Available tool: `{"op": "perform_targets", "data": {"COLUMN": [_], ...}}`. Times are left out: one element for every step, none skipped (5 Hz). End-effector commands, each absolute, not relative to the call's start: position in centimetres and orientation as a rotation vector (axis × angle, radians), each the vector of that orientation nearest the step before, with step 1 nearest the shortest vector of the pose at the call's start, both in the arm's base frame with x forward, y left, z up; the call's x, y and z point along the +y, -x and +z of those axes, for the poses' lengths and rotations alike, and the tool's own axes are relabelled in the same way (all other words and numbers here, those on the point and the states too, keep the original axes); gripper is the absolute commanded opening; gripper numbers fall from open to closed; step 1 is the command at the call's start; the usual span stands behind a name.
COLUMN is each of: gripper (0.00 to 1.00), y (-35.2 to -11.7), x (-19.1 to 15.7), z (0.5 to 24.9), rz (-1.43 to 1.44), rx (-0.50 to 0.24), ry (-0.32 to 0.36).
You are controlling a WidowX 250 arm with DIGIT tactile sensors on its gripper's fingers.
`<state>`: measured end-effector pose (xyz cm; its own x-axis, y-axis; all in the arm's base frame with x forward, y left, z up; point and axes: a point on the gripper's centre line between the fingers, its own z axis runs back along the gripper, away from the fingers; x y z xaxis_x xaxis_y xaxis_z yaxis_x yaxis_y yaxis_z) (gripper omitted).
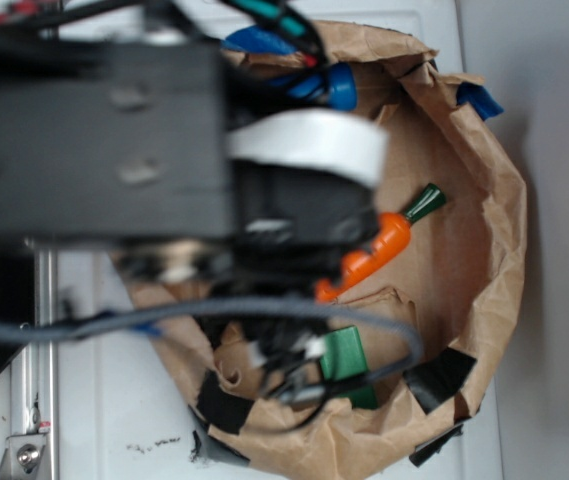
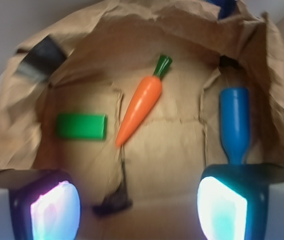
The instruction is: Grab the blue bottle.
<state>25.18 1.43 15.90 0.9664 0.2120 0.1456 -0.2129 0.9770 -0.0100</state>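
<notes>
We see a crumpled brown paper tray [image 2: 146,30] whose raised, creased walls ring the floor on the far and side edges. The smooth solid-blue toy bottle [image 2: 234,122] lies at the right, close beside the right wall, neck pointing toward the camera and ending just above the right fingertip [image 2: 221,207]. Open paper floor separates it from the orange plastic carrot with a green top [image 2: 141,107], which lies tilted at centre; a flat green rectangular block [image 2: 81,126] sits further left. The gripper [image 2: 139,210] hovers at the near edge, fingers spread wide — nothing between them. In the exterior view, the black arm [image 1: 94,130] covers much of the tray.
</notes>
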Motion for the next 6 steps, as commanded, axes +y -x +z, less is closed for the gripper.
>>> {"op": "perform_targets", "data": {"gripper": [1.00, 1.00, 1.00, 1.00, 1.00, 1.00], "y": [-26.4, -26.2, -26.5, -26.5, -26.0, -25.5], "x": [4.4, 5.4, 6.6, 7.5, 9.3, 10.8], "z": [13.2, 11.6, 9.7, 9.1, 9.2, 9.4], "rz": [0.417, 0.444, 0.450, 0.420, 0.434, 0.445], "rx": [-0.276, -0.276, -0.279, -0.287, -0.266, -0.259], "ry": [-0.004, -0.037, -0.098, -0.116, -0.121, -0.135]}}
